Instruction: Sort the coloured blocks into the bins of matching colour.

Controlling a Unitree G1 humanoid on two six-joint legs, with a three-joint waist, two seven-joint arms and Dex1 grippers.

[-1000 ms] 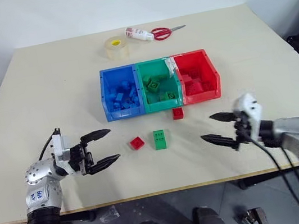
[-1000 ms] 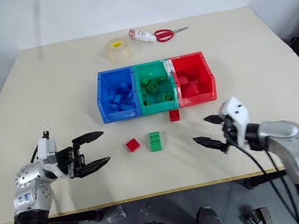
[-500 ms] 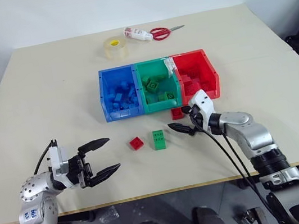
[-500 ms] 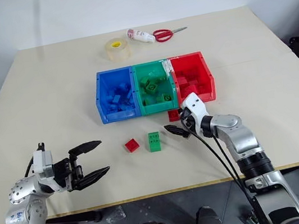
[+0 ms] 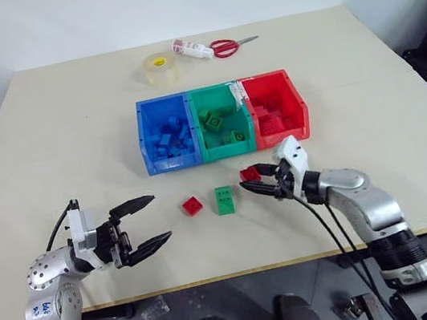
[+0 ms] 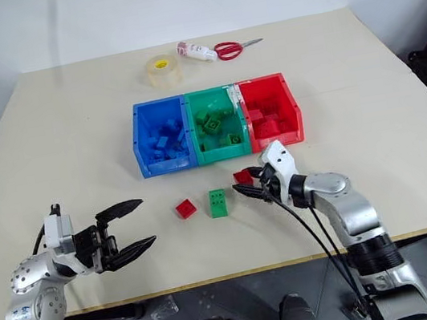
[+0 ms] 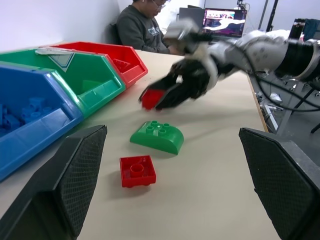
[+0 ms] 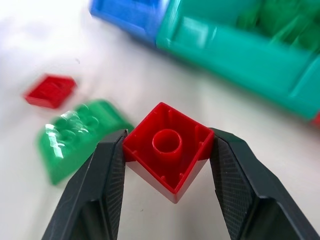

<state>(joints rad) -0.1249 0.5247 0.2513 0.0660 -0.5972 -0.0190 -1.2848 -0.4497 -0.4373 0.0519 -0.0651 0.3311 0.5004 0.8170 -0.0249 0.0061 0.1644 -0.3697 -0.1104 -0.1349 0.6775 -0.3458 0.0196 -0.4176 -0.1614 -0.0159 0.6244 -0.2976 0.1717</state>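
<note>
Squarely between the right gripper [image 8: 167,165] jaws: red block [image 8: 167,150].

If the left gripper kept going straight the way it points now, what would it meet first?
Probably the loose red block on the table, with the green block just beyond it. The open left gripper seems to hover above the table, so it might pass over both.
</note>
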